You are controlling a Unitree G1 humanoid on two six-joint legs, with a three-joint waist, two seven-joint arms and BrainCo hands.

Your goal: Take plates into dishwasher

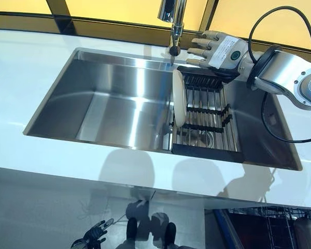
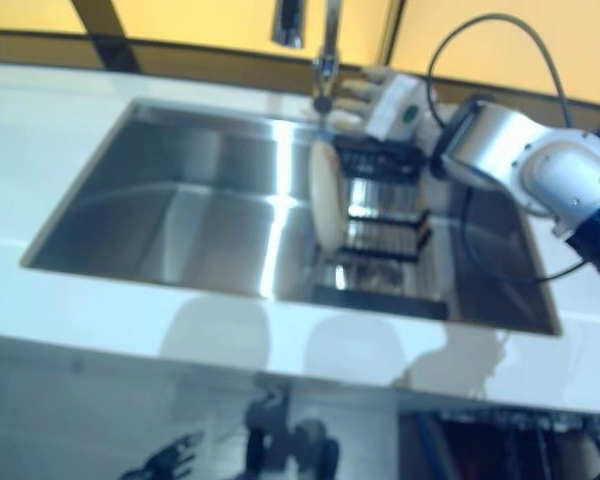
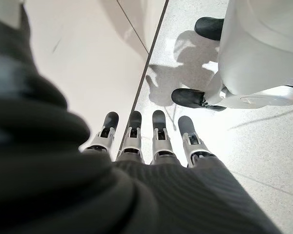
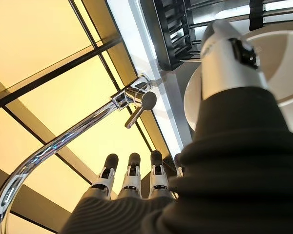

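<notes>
Plate (image 1: 179,98) upright on edge in dark rack (image 1: 206,120), right side of steel sink (image 1: 109,98), set into white surface (image 1: 20,78). Right robot hand (image 1: 213,49) above rack's far end, just beside tap (image 1: 172,21), fingers (image 4: 131,170) straight & spread, holding nothing; plate below & near, not touched yet. Left robot hand (image 3: 146,141) hangs low by floor (image 3: 263,146), fingers relaxed, empty. Dishwasher basket (image 1: 280,228) partly seen bottom right, under surface edge. Likely step: reach down for plate. Risks: knuckles clip tap on descent; pinch on thin smooth rim prob slips, plate tips against rack wires or drops into sink; rim may snag rack on lift-out
</notes>
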